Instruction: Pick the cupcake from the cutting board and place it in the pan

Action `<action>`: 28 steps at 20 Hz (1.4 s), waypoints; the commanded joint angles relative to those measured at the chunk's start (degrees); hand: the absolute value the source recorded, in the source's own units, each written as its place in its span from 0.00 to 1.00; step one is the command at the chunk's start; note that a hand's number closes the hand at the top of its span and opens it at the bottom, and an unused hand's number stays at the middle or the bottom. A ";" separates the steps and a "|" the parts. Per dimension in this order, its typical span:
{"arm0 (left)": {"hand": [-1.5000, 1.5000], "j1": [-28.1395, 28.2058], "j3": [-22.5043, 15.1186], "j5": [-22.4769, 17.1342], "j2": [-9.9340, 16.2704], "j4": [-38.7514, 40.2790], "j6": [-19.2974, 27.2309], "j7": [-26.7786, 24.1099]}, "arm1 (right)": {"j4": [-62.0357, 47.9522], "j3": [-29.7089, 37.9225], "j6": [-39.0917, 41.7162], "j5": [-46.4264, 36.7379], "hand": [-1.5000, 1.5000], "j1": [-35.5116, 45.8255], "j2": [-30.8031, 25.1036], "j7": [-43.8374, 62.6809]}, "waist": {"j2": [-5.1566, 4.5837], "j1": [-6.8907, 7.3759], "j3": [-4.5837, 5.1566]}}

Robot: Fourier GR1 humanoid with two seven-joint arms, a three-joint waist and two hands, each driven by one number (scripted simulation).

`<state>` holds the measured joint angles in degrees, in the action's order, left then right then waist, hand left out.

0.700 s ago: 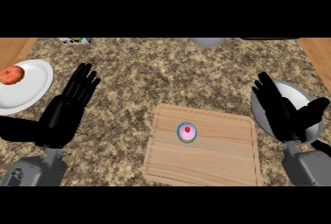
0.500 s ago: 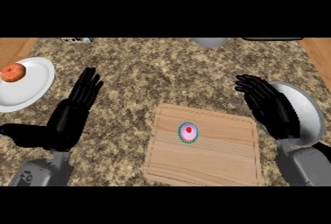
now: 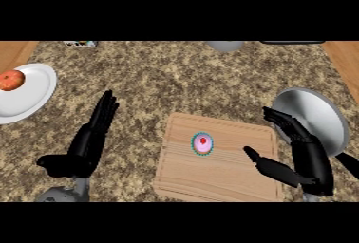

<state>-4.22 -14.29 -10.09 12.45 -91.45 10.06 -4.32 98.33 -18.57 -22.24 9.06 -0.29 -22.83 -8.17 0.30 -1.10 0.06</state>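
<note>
No brand, label or writing can be read anywhere on the speckled brown worktop [image 3: 182, 80]; a small dark item [image 3: 79, 43] at the 11 o'clock edge is too small to make out; the cupcake [image 3: 203, 143] is small and round, pink frosting with a red dot at its middle inside a teal ruffled wrapper, and it sits upright near the centre of the pale wooden cutting board [image 3: 210, 178], untouched; the grey round pan [image 3: 319, 114] lies at 3 o'clock of the board, its rim just beside the board's right edge, its dark handle [image 3: 348, 164] running toward 5 o'clock; the right hand [image 3: 303, 156] is open, fingers straight and pointing toward 11 o'clock over the board's right edge and the pan's near rim, thumb spread toward the cupcake but apart from it; compared with half a second ago this hand has come lower and closer to the board; the left hand [image 3: 88, 140] is open, fingers up, at 9 o'clock of the board, lower in view and nearer the board than before; a white plate [image 3: 32, 97] at 10 o'clock carries a red-orange fruit [image 3: 10, 79]; a grey vessel [image 3: 224, 45] shows partly at 12 o'clock.
</note>
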 commanded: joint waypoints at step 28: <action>0.50 2.06 -0.55 4.27 -3.94 -0.75 -0.78 0.00 | -10.62 -21.94 27.75 -31.91 0.00 26.39 3.79 50.65 | -0.29 1.65 -0.06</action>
<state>-3.38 -14.25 -7.02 9.37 -89.66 8.05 -6.34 91.81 -38.86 3.08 -19.60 24.51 -24.06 39.42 -0.06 0.91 0.05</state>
